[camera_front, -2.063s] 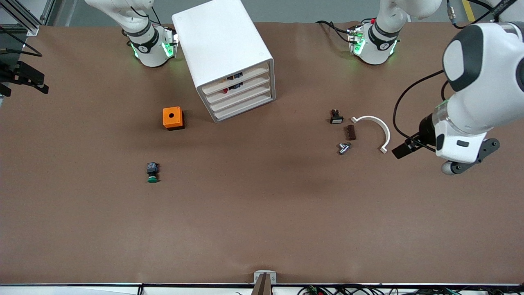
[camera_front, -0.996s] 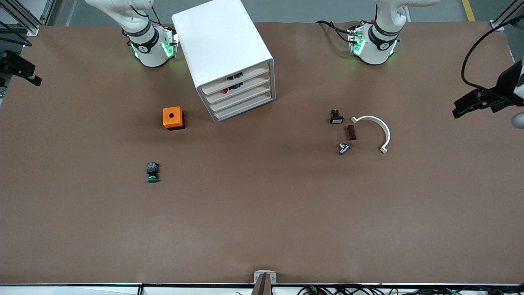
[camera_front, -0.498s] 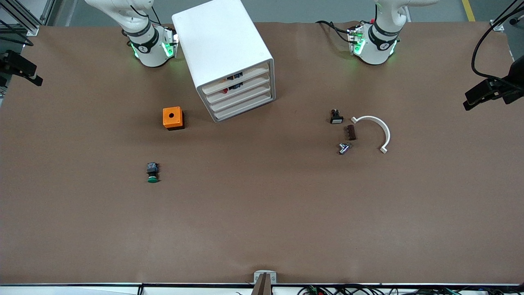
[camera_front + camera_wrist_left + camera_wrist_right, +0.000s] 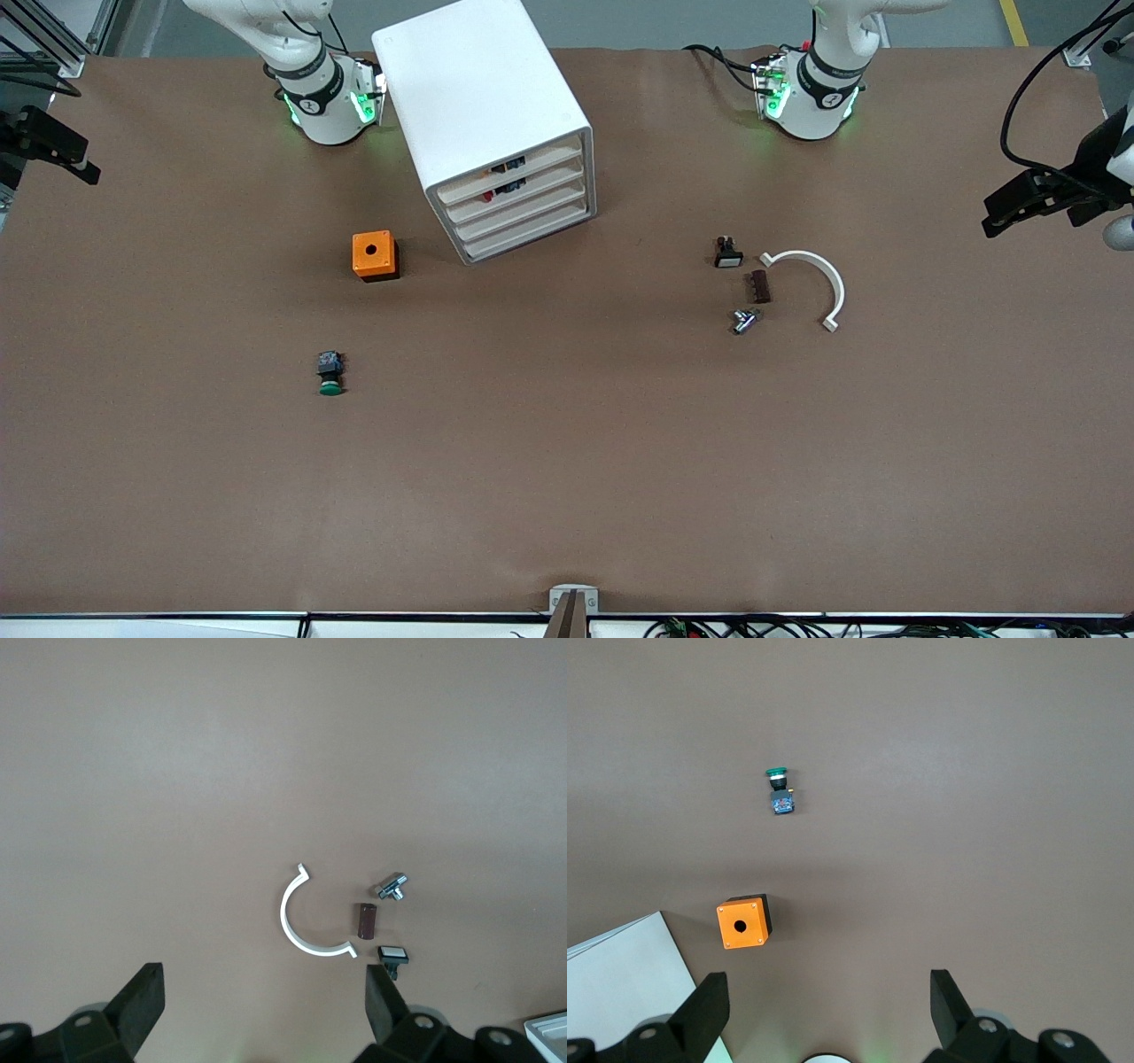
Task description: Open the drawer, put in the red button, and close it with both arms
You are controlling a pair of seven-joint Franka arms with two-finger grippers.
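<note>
The white cabinet (image 4: pixel 483 97) stands near the right arm's base with all its drawers pushed in. A black item and a small red bit (image 4: pixel 486 197) show in the slot of the second drawer (image 4: pixel 540 184); I cannot tell if it is the red button. My left gripper (image 4: pixel 1019 206) is open and empty, high over the left arm's end of the table; it also shows in the left wrist view (image 4: pixel 264 994). My right gripper (image 4: pixel 55 149) is open and empty over the right arm's end, and shows in the right wrist view (image 4: pixel 827 1003).
An orange box (image 4: pixel 375 255) with a hole sits beside the cabinet. A green-capped button (image 4: pixel 330 372) lies nearer the front camera. Toward the left arm's end lie a white half ring (image 4: pixel 811 283), a brown block (image 4: pixel 759 286), a metal piece (image 4: pixel 744 320) and a small black switch (image 4: pixel 728 253).
The left arm has swung up and away from the half ring to the left arm's end of the table. The right gripper has shifted only slightly. Nothing on the table moved.
</note>
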